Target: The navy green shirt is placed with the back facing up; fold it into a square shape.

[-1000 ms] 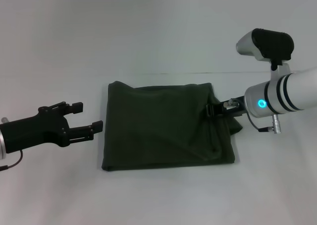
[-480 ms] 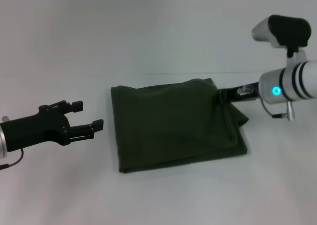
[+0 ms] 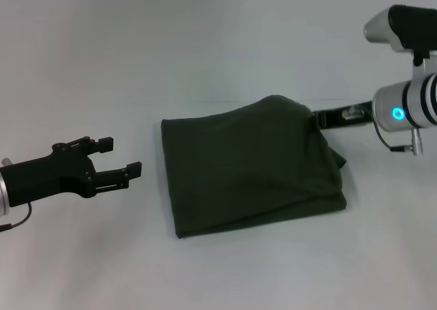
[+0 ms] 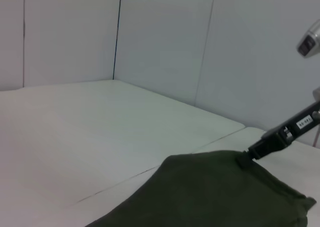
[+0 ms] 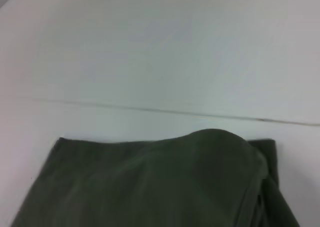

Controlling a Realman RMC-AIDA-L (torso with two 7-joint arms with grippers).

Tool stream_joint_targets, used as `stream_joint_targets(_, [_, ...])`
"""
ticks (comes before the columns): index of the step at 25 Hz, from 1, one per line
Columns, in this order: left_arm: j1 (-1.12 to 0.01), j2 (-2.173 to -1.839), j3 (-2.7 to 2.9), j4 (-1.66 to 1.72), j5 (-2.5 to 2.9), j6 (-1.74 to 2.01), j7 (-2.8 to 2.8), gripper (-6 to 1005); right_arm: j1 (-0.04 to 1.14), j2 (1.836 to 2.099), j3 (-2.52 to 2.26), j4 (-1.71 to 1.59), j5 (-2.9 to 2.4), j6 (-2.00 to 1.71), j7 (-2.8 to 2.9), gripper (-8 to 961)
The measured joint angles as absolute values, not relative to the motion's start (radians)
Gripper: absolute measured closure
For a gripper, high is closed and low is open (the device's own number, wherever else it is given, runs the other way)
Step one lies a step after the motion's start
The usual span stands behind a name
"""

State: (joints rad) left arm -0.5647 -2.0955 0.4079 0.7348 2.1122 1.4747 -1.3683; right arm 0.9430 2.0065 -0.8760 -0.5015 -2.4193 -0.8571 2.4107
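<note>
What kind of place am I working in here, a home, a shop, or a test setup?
Most likely a lab or test cell, not a home. A bare white table carries only the navy green shirt, plain pale panel walls close it in, and the left gripper and right gripper flank the shirt.

A plain white table (image 3: 205,50) fills the whole head view, evenly lit, with a thin dark seam running across it above mid-height. In the left wrist view, pale grey-white wall panels (image 4: 160,42) rise behind the tabletop, split by a dark vertical joint (image 4: 117,32) in the upper left of the frame.
</note>
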Motion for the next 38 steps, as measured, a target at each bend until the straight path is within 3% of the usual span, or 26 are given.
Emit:
stream_joint_targets(11, [-0.572,-2.096,0.408,0.735,2.111,1.469,-1.370,107,0.940,1.995,-0.876,-0.432,-2.459,-0.790,2.414,847])
stream_joint_targets(19, [-0.575,-2.095,0.408,0.735,2.111,1.469,-1.370,107,0.936,1.993,-0.876,-0.437,-2.490,-0.783,2.422,649])
stream_joint_targets(21, [-0.575,-2.095,0.408,0.735,2.111,1.470,-1.370,107,0.936,1.996,-0.877,-0.430,-2.499,-0.777,2.424,550])
stream_joint_targets(24, [-0.575,-2.096,0.408,0.735,2.111,1.470,-1.370,107,0.939,2.010,-0.877,-0.425,-2.522,-0.766,2.424,401])
stream_joint_targets(30, [-0.575,-2.097,0.408,0.735,2.111,1.470,-1.370,107,0.947,2.035,-0.877,-0.401,-2.547,-0.734,2.422,279])
stream_joint_targets(35, [-0.575,-2.097,0.408,0.735,2.111,1.470,-1.370,106,0.954,2.040,-0.887,-0.379,-2.550,-0.727,2.423,278])
stream_joint_targets(38, [-0.575,-2.097,0.409,0.735,2.105,1.470,-1.371,106,0.955,2.041,-0.891,-0.374,-2.550,-0.724,2.424,337])
